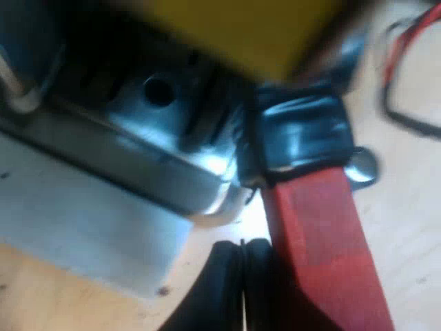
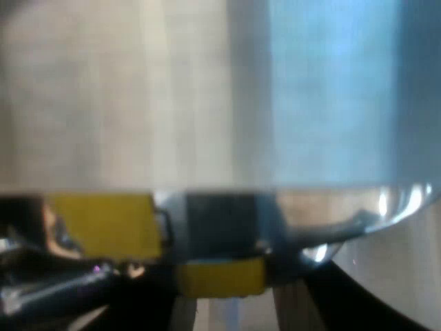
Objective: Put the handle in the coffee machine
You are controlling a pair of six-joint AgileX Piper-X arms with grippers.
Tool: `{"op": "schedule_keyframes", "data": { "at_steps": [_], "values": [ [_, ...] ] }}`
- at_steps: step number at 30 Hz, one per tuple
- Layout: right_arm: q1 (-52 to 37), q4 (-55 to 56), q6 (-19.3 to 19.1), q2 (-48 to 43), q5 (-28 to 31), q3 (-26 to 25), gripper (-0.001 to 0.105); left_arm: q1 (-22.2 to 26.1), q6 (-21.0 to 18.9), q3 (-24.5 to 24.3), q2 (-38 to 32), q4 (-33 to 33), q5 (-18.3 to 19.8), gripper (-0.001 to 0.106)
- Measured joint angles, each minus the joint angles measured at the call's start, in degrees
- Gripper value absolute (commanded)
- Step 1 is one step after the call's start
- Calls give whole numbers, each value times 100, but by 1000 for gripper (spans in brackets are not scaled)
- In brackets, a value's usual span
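The holder's dark handle (image 1: 303, 134) ends in a red part (image 1: 324, 255) and reaches out from under the espresso machine's shiny metal front (image 1: 158, 138). My left gripper (image 1: 242, 289) sits close beside the red end. Its two black fingers are pressed together, and the red end lies alongside them, not between them. A blurred yellow block (image 1: 241, 27) hangs over the machine's front above the handle. My right gripper (image 2: 227, 303) is pressed up close to a brushed metal wall of the machine (image 2: 207, 89). Yellow (image 2: 103, 224) and dark (image 2: 220, 221) parts lie just under that wall's curved rim.
The machine stands on a pale slab (image 1: 83, 227) on a wooden table (image 1: 413, 227). Red and black wires (image 1: 406, 69) lie on the wood beyond the handle. A small round metal piece (image 1: 363, 167) sits by the handle's dark part.
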Motion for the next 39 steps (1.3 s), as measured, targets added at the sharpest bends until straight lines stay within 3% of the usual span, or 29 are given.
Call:
{"op": "schedule_keyframes", "data": {
  "at_steps": [8,13,14,22,25,30,35,39],
  "values": [
    [0,-20,-7,0,104,0,30,-307,-163,722,-472,-392,86,0],
    [0,-29,-7,0,107,15,30,-469,-591,989,-664,-795,18,0],
    [0,-40,6,0,107,25,30,-607,-861,1090,-796,-1035,-23,0],
    [48,64,-3,-43,508,55,31,-1094,-1238,1103,-889,-1237,-311,0],
    [6,334,-35,-127,462,55,37,-1182,-1334,1116,-889,-1237,-302,0],
    [18,1238,440,-628,250,375,59,-1181,-1351,1116,-889,-1237,-266,0],
    [35,1719,803,-1095,-88,841,61,-1229,-1373,1159,-889,-1203,-101,0],
    [35,2107,903,-1612,-83,1278,61,-1483,-1625,1393,-977,-1349,151,0]
  ]
}}
